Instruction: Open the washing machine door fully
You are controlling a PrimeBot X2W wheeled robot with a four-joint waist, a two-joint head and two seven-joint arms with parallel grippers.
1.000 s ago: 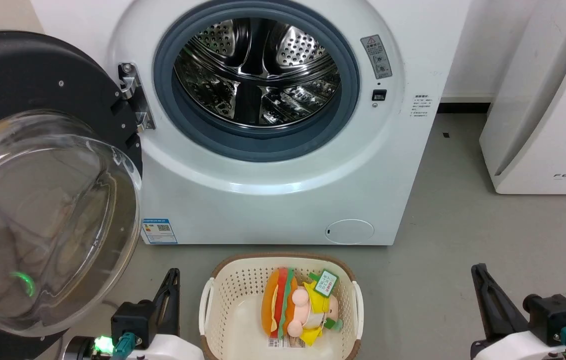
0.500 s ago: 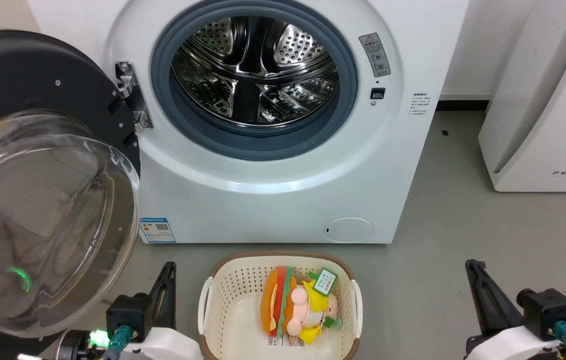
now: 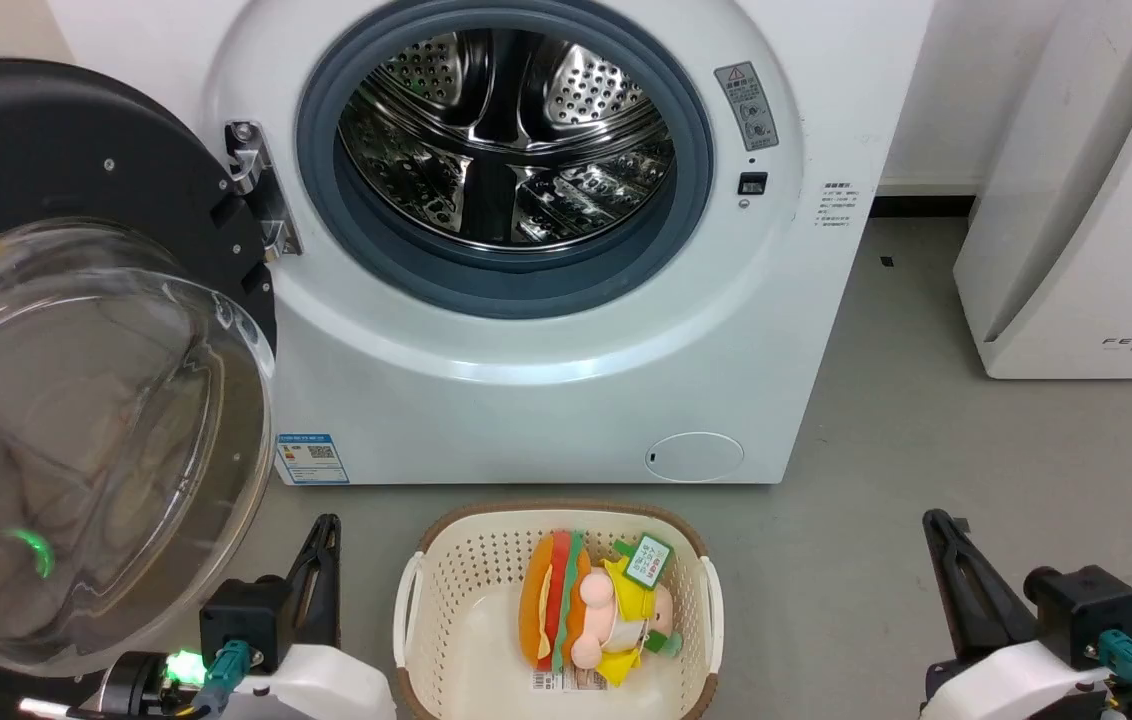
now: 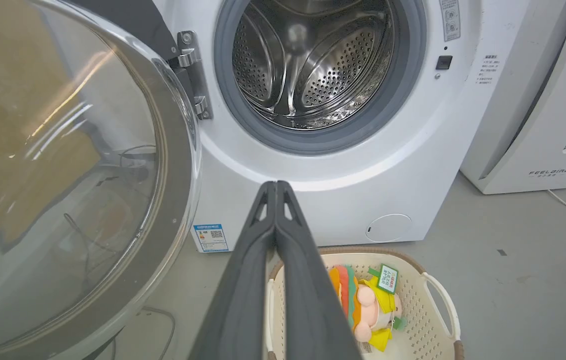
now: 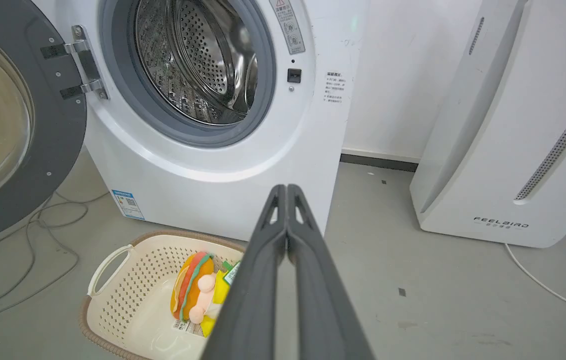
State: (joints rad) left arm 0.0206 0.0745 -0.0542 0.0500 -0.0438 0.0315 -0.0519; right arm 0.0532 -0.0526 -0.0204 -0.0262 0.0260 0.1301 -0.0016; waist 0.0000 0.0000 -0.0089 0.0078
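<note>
- Washing machine door (image 3: 46, 140) stands swung open at nine o'clock of the washing machine (image 3: 526, 400).
- Left gripper (image 4: 275, 186) and right gripper (image 5: 287, 189): fingers pressed together, holding nothing.
- White appliance (image 5: 513, 125) at three o'clock reads "FEELBIRD".
- Blue label sticker (image 3: 311, 458): print too small to read.

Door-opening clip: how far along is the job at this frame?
Done: the washing machine door stands swung wide on its hinge, the drum fully exposed. In hand: nothing; the left gripper and right gripper are shut, low beside the basket. Left: apparently nothing, unless the door can swing further.
</note>
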